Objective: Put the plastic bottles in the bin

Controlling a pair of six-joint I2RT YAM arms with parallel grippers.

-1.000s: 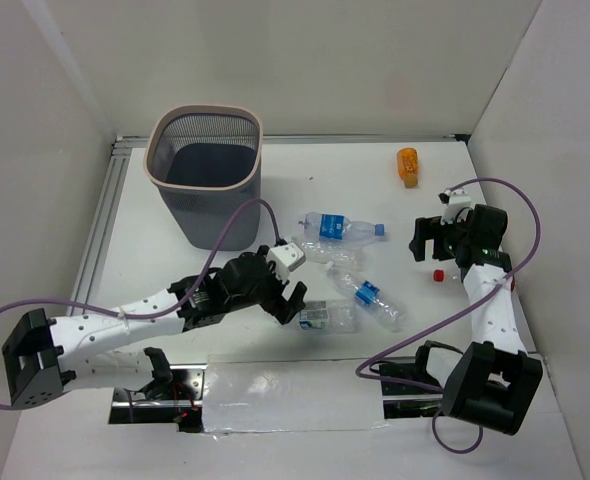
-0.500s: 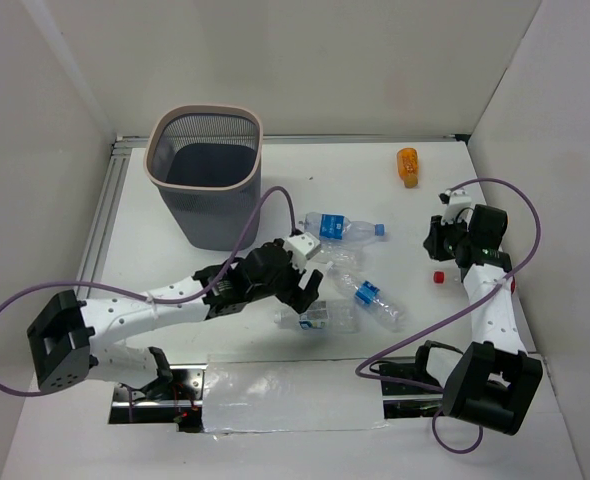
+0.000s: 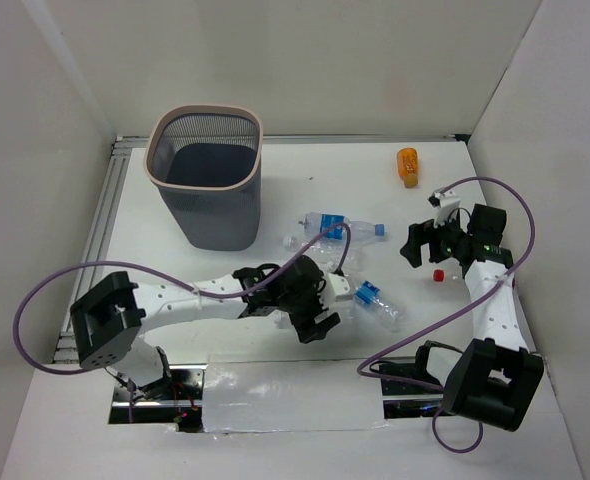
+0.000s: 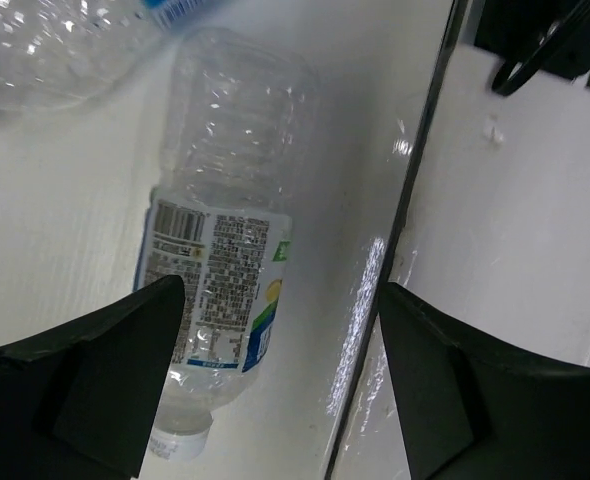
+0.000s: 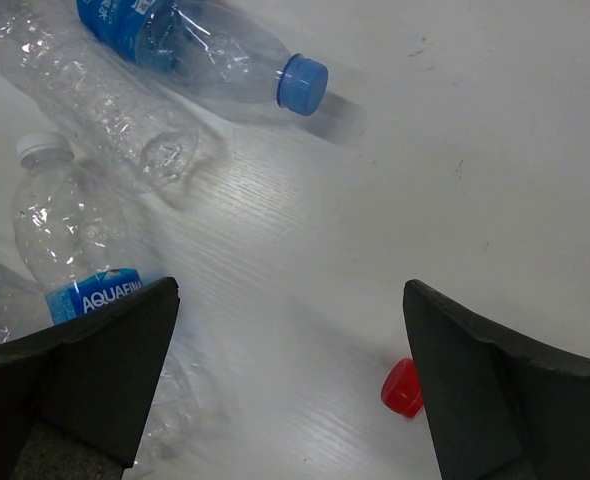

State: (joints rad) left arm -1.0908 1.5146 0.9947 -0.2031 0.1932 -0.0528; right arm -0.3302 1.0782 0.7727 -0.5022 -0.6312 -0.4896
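The bin [image 3: 205, 175] stands at the far left. A blue-capped bottle [image 3: 340, 228] lies mid-table and an Aquafina bottle [image 3: 375, 300] lies nearer. My left gripper [image 3: 320, 322] is open and empty above a white-labelled, white-capped bottle [image 4: 225, 290], which it hides in the top view; that bottle lies between the fingers [image 4: 85, 390], nearer the left one. My right gripper [image 3: 418, 243] is open and empty, right of the bottles. Its view shows the blue-capped bottle [image 5: 195, 45], a crumpled clear bottle [image 5: 105, 100], the Aquafina bottle [image 5: 70, 250] and the red cap [image 5: 403, 388] of another bottle.
An orange object [image 3: 407, 165] lies at the far right. The red cap [image 3: 439, 275] lies below the right gripper. A shiny tape strip [image 3: 275, 395] runs along the table's near edge, and its dark border [image 4: 425, 200] lies right of the white-labelled bottle.
My left arm has swung right and nearer, from beside the white-labelled bottle to over it. My right gripper has shifted slightly left. The bottles have hardly moved.
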